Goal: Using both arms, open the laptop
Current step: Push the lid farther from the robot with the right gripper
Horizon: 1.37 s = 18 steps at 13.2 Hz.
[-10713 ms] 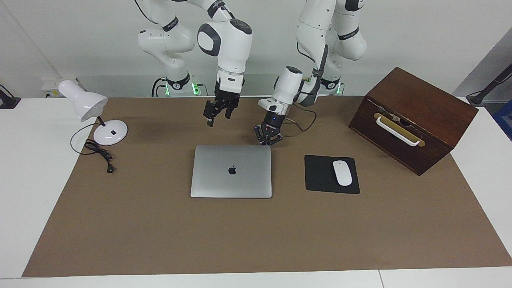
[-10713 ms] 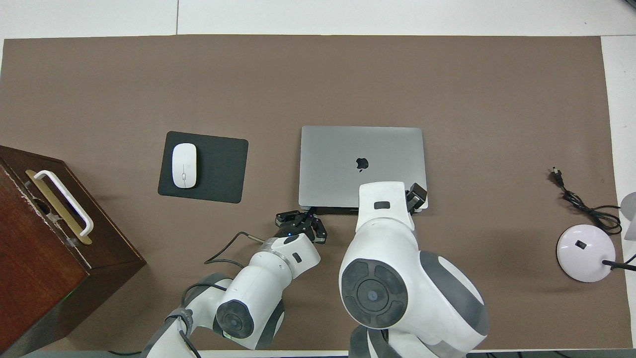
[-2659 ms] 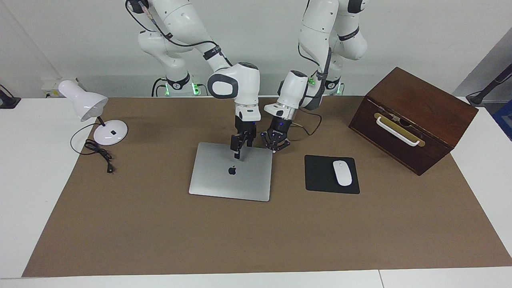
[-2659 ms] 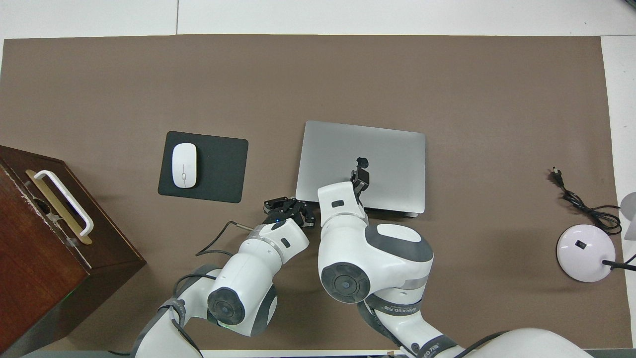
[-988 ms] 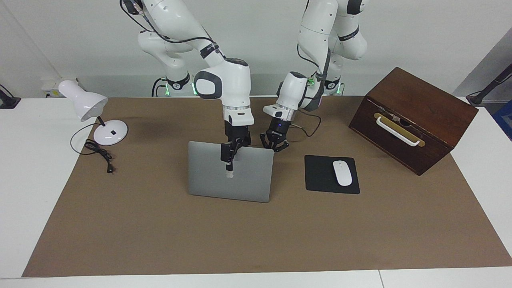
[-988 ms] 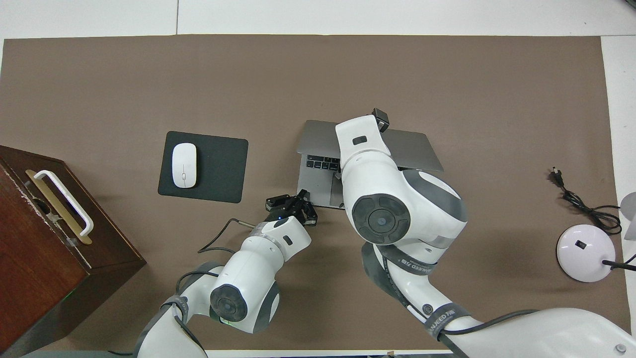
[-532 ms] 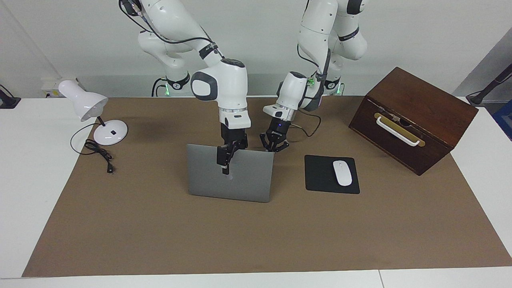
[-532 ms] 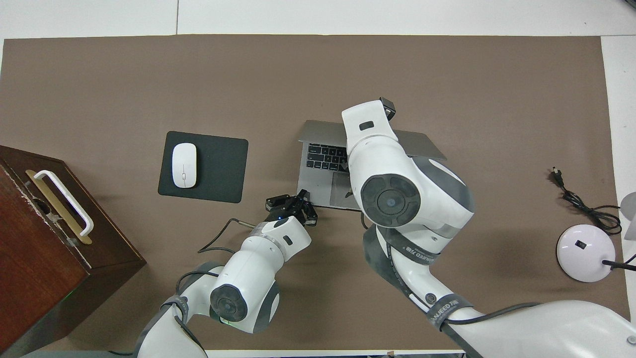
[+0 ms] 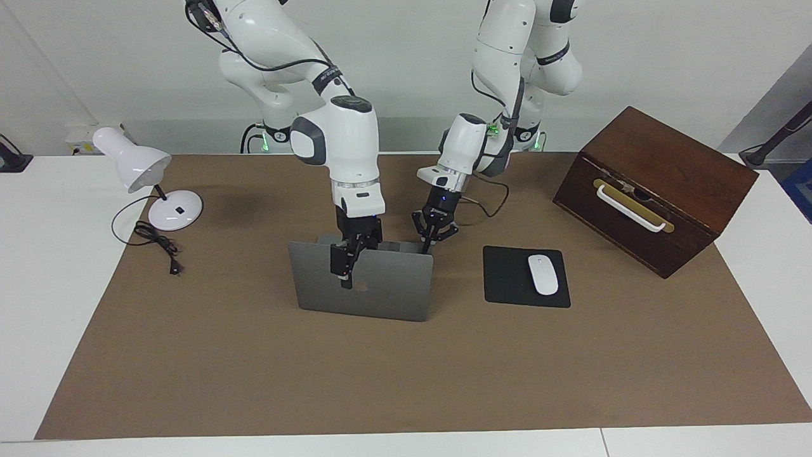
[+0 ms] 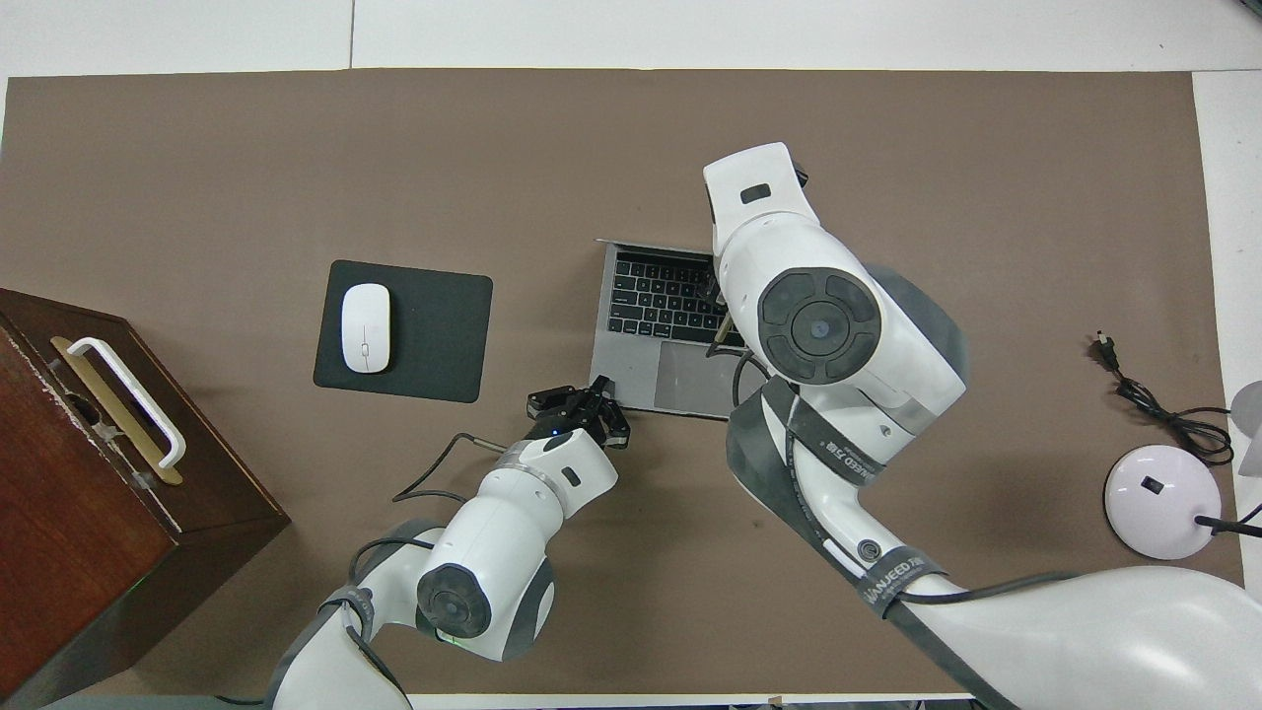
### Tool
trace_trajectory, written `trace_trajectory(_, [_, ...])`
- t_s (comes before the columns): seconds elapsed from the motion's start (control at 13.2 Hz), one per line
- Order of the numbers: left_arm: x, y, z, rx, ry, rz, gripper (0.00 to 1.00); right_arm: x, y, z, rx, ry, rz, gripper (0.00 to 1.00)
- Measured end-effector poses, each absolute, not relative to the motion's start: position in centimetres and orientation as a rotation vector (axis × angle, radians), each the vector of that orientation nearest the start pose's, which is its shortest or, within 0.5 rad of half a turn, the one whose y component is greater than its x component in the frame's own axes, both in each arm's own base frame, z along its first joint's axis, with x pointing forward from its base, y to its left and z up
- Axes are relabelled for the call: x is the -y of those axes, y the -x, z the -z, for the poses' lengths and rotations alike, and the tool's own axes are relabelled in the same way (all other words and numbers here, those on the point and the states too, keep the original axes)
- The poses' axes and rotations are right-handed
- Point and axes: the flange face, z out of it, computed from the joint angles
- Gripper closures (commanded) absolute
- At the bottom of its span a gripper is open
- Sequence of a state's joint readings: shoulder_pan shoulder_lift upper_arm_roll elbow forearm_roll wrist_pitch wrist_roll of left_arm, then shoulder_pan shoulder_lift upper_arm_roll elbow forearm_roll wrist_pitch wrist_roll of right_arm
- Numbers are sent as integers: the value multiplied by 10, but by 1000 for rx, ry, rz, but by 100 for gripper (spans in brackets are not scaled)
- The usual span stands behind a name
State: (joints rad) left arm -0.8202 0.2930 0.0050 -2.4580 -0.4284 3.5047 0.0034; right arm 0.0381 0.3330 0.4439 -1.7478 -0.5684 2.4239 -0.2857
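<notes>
I log the laptop (image 9: 361,285) mid-mat, lid raised near upright, keyboard facing the robots. My right gripper (image 9: 346,260) straddles the lid's top edge; whether its jaws pinch it I cannot tell. My left gripper (image 9: 433,236), jaws pressed together, bears on the base's corner nearest the mouse pad (image 9: 525,277). Brown mat (image 9: 406,374): broad bare room toward its edge farthest from the robots.

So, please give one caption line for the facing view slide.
Right hand raises the thin silver-grey metal laptop lid; shut left hand rests on its base corner.
</notes>
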Motion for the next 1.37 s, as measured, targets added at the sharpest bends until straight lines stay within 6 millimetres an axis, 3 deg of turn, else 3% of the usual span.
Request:
trace_trajectory(0.46, [344,-393,-266,-584,3180,1143,100,-268,-635,-449,1691,2860,686,0])
trace_trajectory(0.99, [344,-393,-266,-586,3180,1143,100,-263,-642,-449,1662,2867,688,0])
trace_trajectory(1.37, [344,-393,-266,-586,3180,1143,100,-259,-638,-460,1566,2909,544,0])
